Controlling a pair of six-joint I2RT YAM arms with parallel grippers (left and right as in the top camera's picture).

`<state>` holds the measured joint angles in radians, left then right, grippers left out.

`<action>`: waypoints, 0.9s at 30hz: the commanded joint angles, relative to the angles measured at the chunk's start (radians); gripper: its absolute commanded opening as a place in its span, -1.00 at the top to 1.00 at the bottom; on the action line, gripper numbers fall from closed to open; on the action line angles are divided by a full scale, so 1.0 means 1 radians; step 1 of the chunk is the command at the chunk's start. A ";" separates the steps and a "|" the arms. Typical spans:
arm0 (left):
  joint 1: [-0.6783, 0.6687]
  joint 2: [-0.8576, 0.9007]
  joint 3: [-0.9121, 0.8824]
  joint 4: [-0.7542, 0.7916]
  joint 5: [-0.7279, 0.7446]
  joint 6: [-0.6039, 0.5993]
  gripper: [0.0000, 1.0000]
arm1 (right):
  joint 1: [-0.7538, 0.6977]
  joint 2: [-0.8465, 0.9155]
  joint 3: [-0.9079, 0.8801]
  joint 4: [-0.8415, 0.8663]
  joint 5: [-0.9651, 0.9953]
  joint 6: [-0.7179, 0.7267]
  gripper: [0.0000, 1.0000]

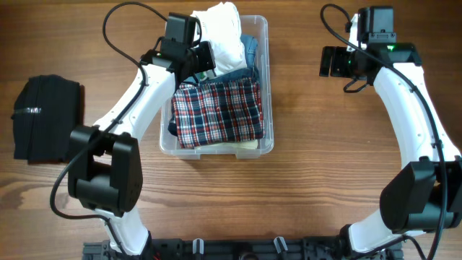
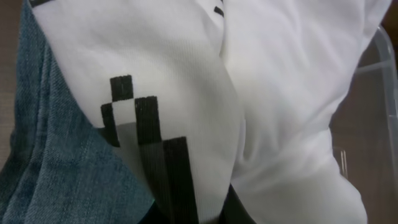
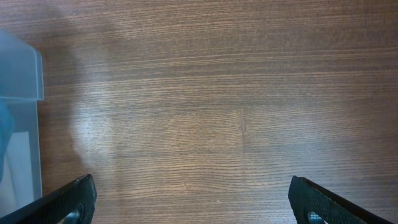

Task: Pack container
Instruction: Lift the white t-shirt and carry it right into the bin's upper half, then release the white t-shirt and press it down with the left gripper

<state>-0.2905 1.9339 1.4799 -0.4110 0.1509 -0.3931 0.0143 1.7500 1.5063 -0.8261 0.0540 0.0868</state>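
The wooden table (image 1: 317,144) carries the container (image 1: 266,87) at its far middle, with a folded plaid shirt (image 1: 220,112) at the near end, jeans (image 1: 247,50) behind it and a white garment (image 1: 220,32) bunched over the far end; a black cloth (image 1: 47,119) lies well apart near the left edge. The left end effector (image 1: 204,61) sits at the container's far left, pinched narrow on the white garment. The right end effector (image 1: 333,62) hangs wide open above the table, right of the container.

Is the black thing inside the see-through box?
No, the black folded item lies on the table, outside the container, off to its left.
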 commanded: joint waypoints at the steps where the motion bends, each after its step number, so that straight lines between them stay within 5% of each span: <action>1: -0.001 -0.013 0.019 -0.001 0.076 0.023 0.92 | -0.001 -0.023 0.018 0.003 0.010 0.018 -0.99; 7: -0.001 -0.044 0.027 0.063 0.132 0.008 0.92 | -0.001 -0.023 0.018 0.003 0.010 0.018 -1.00; 16: 0.001 -0.093 0.076 0.230 0.206 -0.180 0.92 | -0.001 -0.023 0.018 0.003 0.010 0.018 -1.00; 27: 0.001 -0.093 0.076 0.210 0.451 -0.270 0.92 | -0.001 -0.023 0.019 0.003 0.010 0.018 -0.99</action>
<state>-0.2886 1.8713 1.5291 -0.1886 0.4786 -0.6247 0.0139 1.7500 1.5063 -0.8261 0.0540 0.0868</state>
